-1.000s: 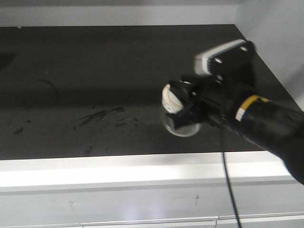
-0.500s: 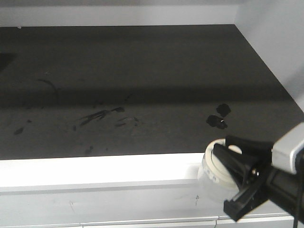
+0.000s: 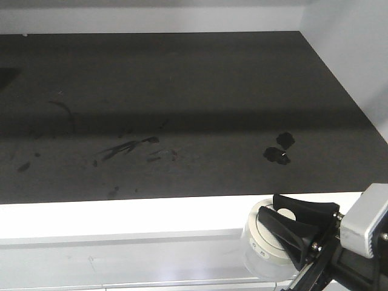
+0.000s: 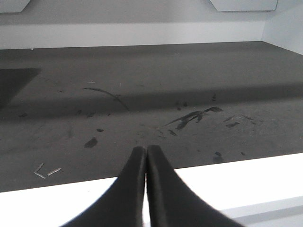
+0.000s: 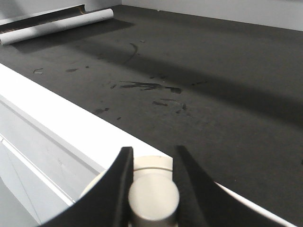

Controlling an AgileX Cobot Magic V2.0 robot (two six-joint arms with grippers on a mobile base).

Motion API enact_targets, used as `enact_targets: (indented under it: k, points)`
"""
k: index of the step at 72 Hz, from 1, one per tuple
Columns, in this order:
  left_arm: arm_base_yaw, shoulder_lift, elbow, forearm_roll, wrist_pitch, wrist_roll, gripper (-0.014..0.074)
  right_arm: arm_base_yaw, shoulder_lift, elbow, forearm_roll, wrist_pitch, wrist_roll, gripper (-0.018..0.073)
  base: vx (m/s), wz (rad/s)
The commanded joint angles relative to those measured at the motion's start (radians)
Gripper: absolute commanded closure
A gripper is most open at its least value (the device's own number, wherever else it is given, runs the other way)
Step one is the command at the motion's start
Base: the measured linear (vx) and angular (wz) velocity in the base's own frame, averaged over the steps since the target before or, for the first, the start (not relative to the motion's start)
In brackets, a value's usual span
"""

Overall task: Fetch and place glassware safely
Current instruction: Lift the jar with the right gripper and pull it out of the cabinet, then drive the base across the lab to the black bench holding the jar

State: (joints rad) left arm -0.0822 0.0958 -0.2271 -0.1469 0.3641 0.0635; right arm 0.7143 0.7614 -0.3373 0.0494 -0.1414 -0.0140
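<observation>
Right gripper clamps the lidded glass jar by its knob at the black countertop's white edge. Left gripper sits pressed together, empty.

Light was soft and diffuse, and the dark worktop looked dim and matte, crossed side to side by one broad band of shadow. The white front ledge glared, nearly blown out, brightest in my left wrist view. There my left fingers sat close to the lens, blurred along their edges. In my right wrist view the jar lid and my right fingers were soft as well, the worktop behind them sharper. The front view looked grainy
</observation>
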Motion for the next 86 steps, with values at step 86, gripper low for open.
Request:
enact_targets:
  k: [86]
  points:
    - [-0.003, 0.01, -0.027, -0.012, -0.08, 0.002, 0.0603, -0.001, -0.009, -0.031, -0.005, -0.106, -0.002, 0.056, -0.04, 0.19]
